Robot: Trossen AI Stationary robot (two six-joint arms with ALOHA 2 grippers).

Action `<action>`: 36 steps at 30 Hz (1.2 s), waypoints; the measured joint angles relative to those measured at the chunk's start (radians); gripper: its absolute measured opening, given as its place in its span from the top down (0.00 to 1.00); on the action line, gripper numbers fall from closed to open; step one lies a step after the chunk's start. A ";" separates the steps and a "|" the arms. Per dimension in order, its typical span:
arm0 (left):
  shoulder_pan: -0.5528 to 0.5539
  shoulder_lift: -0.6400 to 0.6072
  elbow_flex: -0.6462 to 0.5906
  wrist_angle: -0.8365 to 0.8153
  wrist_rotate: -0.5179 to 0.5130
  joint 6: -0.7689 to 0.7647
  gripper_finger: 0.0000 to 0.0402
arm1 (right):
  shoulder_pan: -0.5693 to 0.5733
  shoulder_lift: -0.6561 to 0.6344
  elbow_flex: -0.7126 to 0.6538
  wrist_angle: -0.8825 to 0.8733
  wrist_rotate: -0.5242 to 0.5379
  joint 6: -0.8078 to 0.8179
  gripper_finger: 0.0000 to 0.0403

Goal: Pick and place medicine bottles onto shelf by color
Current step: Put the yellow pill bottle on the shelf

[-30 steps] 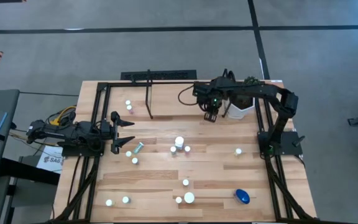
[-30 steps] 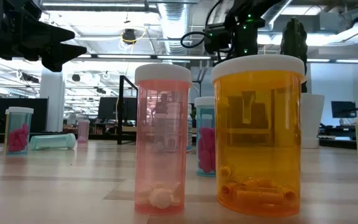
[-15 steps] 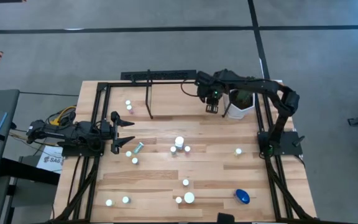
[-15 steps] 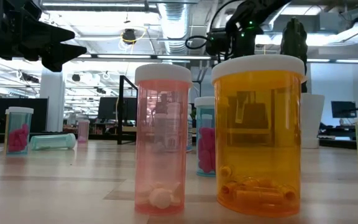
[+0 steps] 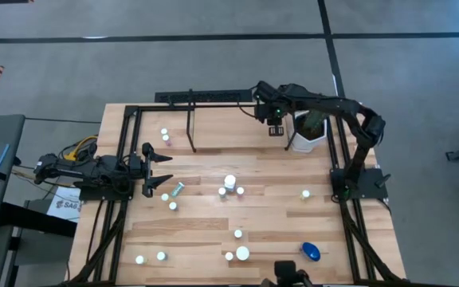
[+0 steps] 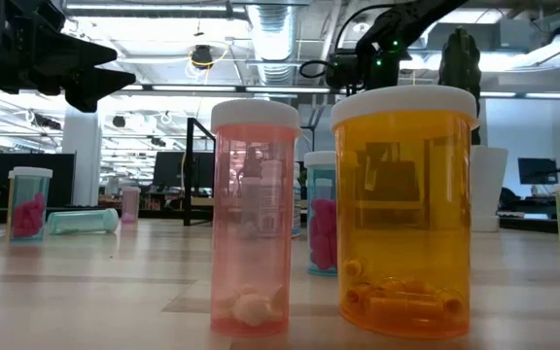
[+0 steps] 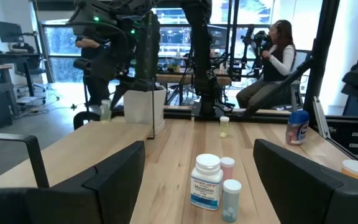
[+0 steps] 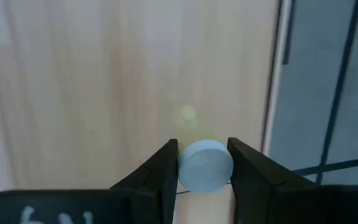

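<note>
Right gripper [image 8: 205, 163] pinches a small white-capped yellowish medicine bottle [image 8: 205, 165] high over the table's far side, presumably carrying it toward the black-framed wooden shelf [image 5: 191, 98]; left gripper [image 5: 159, 167] idles spread at left.

White bottle [image 7: 206, 180], left wrist view, mid-table: label headed by a small line that may read "TRADER JOE'S", with a larger word beneath that looks like "Melatonin"; both uncertain.

White paper [image 5: 64, 206], high view, under the left arm at the table's left edge: letters "SAG", rest hidden.

Right wrist view: white marks on the dark gripper body, unreadable.
</note>
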 joint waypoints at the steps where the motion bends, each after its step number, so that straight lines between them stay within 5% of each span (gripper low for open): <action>1: 0.000 0.000 0.000 0.000 0.000 0.000 0.28 | -0.006 0.000 0.000 0.008 0.000 -0.011 0.64; 22: 0.000 0.000 0.000 0.000 0.000 0.000 0.28 | -0.082 0.003 0.000 -0.020 0.003 -0.212 0.62; 36: 0.000 0.000 0.000 0.000 -0.002 0.000 0.28 | -0.081 0.144 0.040 -0.022 0.053 -0.259 0.61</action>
